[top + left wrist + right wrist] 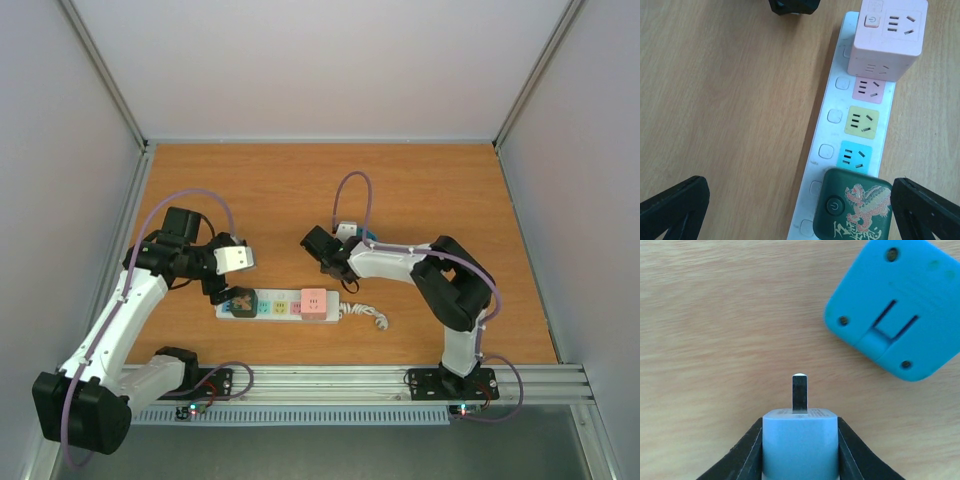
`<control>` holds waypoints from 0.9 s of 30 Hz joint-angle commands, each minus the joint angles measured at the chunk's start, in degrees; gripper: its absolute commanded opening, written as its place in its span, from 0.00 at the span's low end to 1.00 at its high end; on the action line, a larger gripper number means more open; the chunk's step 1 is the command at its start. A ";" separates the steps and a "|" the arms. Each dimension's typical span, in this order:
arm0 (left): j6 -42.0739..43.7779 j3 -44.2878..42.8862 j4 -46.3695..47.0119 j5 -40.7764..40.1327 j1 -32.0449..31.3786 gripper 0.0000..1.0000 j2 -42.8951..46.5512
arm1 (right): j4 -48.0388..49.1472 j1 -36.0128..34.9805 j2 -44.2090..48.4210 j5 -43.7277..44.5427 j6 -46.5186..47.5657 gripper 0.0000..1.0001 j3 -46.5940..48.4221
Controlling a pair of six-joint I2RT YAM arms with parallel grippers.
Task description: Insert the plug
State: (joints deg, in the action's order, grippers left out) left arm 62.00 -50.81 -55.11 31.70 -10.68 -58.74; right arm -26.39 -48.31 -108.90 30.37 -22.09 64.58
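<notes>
The right gripper (pixel 800 437) is clenched on the plug (pixel 799 452), a pale blue-white block with one black finger (pixel 752 450) pressed against each side. A metal prong (pixel 800 392) sticks out of the plug's front face, away from the wrist; seen edge on, only one blade shows. Whether the plug rests on the desk (pixel 705 315) or is lifted off it cannot be told. Ahead and to the right in the wrist view, a bright blue adapter (pixel 897 307) lies on the wood, apart from the plug, with its folded prongs facing up. From the top camera this gripper sits near the middle of the desk, beyond the right part of the power strip (pixel 270 305).

The left gripper (pixel 800 200) is released, its fingers (pixel 675 212) spread wide to either side of the strip's left end. Between them a dark green cube adapter (pixel 852 210) with a red dragon print sits plugged into the strip. Further along the white strip come bare cyan (pixel 856 157), yellow (pixel 861 121) and pink (pixel 869 91) sockets, then a pink cube adapter (pixel 887 42). The strip lies close to the desk's near edge, left of centre, with its white cord (pixel 365 313) curling off its right end
</notes>
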 commanded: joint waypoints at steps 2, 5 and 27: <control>5.83 -1.13 1.80 3.30 0.27 1.00 3.05 | -0.26 -2.48 9.63 -12.46 3.48 0.01 3.49; 11.68 0.98 5.26 6.30 0.27 1.00 7.09 | 1.84 -2.50 15.36 -25.16 6.01 0.01 3.11; 25.61 11.14 11.46 22.50 0.22 1.00 19.57 | 4.26 -7.47 15.14 -72.51 18.83 0.01 11.78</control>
State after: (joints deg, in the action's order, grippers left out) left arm 82.13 -39.55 -39.59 50.63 -10.61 -40.10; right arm -21.61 -54.76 -92.14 -36.80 -6.22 72.95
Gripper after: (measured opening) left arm 0.995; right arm 0.279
